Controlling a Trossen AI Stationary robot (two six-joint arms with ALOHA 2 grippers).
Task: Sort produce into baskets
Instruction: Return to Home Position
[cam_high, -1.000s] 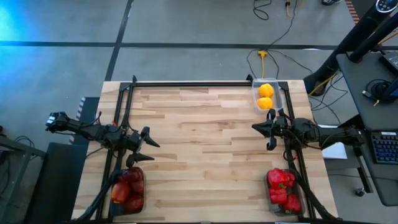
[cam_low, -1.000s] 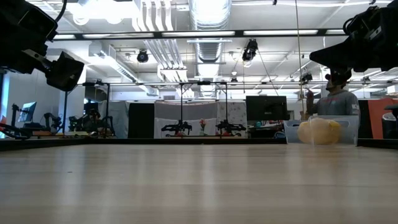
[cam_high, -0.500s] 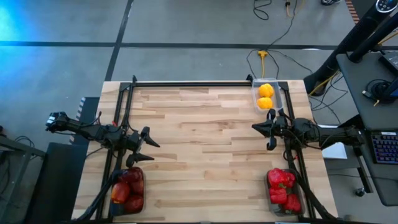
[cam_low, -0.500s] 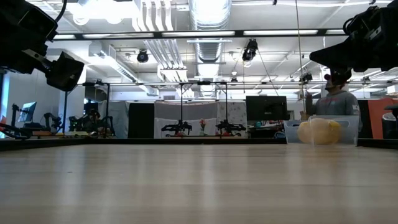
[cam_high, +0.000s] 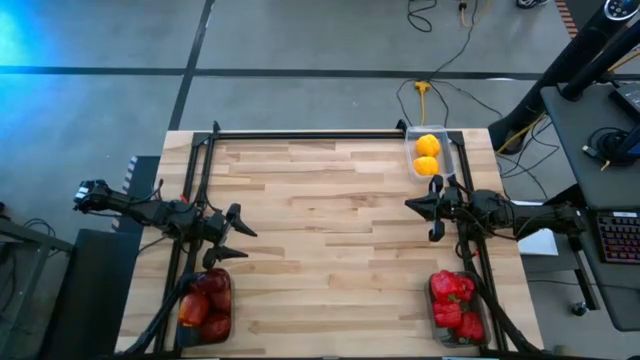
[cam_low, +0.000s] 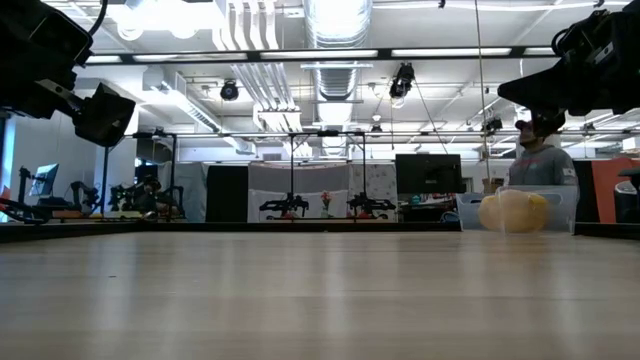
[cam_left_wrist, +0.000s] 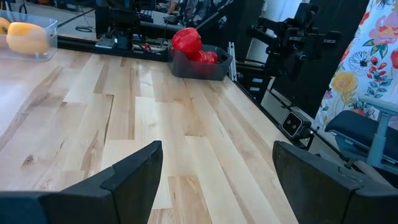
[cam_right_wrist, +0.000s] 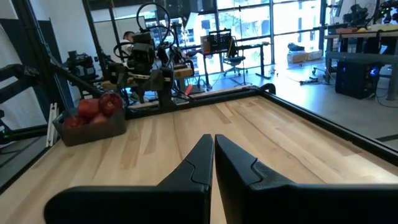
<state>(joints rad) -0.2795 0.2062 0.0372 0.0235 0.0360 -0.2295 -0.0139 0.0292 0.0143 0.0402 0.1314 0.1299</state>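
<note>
Three filled bins (cam_left_wrist: 199, 68), left jaws wide, right jaws closed, both empty, person (cam_low: 540, 160) beyond table (cam_high: 330, 220)

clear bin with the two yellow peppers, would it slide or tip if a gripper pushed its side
The clear bin is shallow and sits flat on the smooth wooden table, so it would probably slide rather than tip. The two yellow peppers leave room in it, likely adding weight and perhaps rolling a little. Near the table's edge, an outward push might drop it.
</note>
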